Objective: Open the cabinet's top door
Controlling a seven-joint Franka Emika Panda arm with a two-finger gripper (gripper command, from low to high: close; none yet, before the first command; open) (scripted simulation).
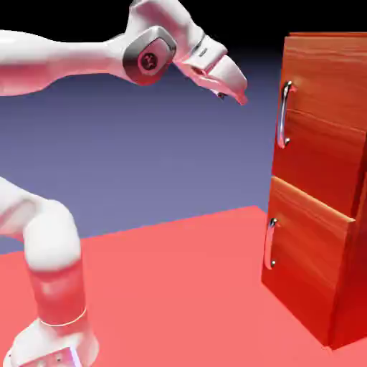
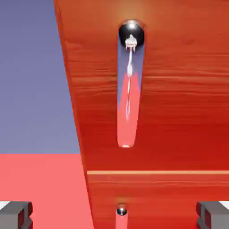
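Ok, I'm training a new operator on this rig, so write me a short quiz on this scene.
1. True or false: the gripper is closed on the top handle.
2. Which handle is shorter: A, the top one; B, the bottom one?
3. Fill in the blank: in the exterior view, the top door is ____ (open or shut).

Key: 1 false; 2 B; 3 shut.
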